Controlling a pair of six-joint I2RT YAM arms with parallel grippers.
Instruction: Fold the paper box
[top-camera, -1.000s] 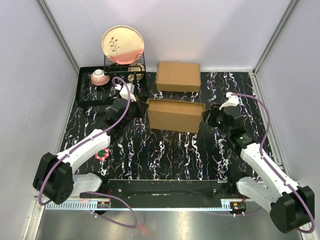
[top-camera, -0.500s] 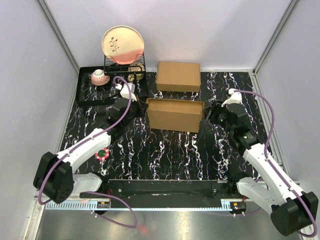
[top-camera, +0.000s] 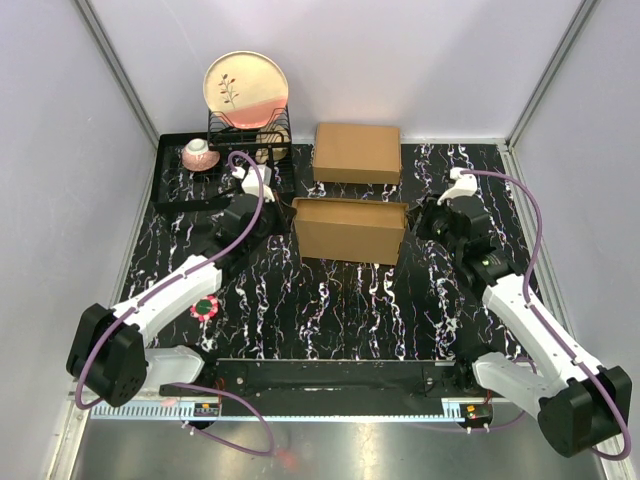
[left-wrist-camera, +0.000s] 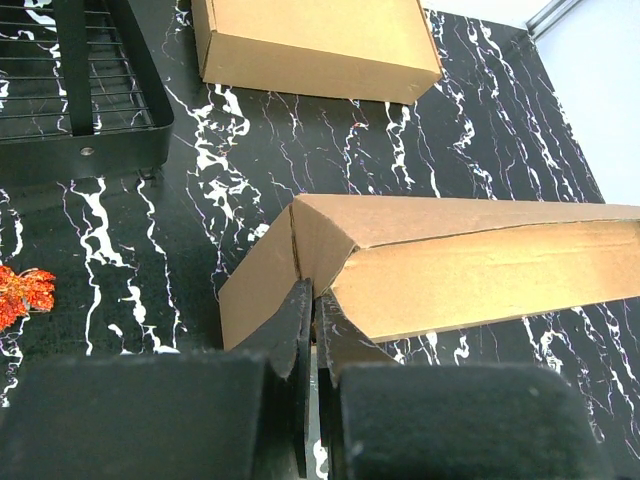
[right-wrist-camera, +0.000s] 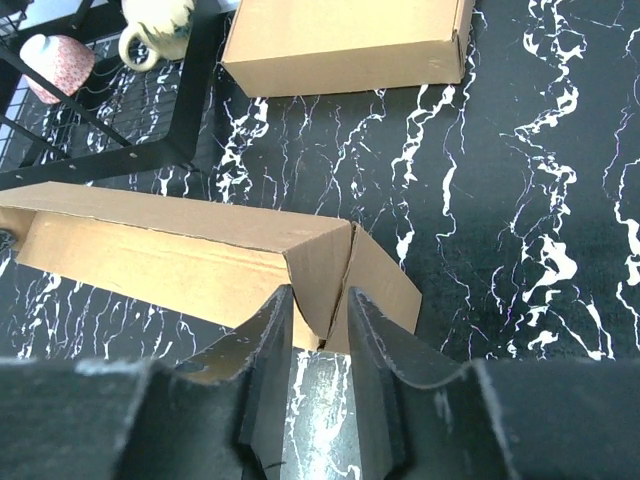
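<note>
The paper box (top-camera: 350, 232) stands mid-table, a brown cardboard mailer partly folded with its long wall upright. In the left wrist view my left gripper (left-wrist-camera: 312, 305) is shut on the side flap at the paper box's (left-wrist-camera: 480, 265) left corner. From above, that left gripper (top-camera: 286, 224) sits against the box's left end. My right gripper (top-camera: 413, 224) is at the right end. In the right wrist view the right gripper (right-wrist-camera: 320, 315) stands open, its jaws straddling the two end flaps of the paper box (right-wrist-camera: 160, 255), fingertips (right-wrist-camera: 272, 320) close to the cardboard.
A second, made-up cardboard box (top-camera: 357, 152) lies behind the paper box. At back left a black tray (top-camera: 180, 190) carries a wire rack (top-camera: 250, 130) with a plate (top-camera: 246, 88) and a pink cup (top-camera: 199, 153). A small red flower-shaped thing (top-camera: 205, 306) lies near the left arm.
My right gripper has risen a little at the box's right end. The left arm and the paper box have stayed put.
</note>
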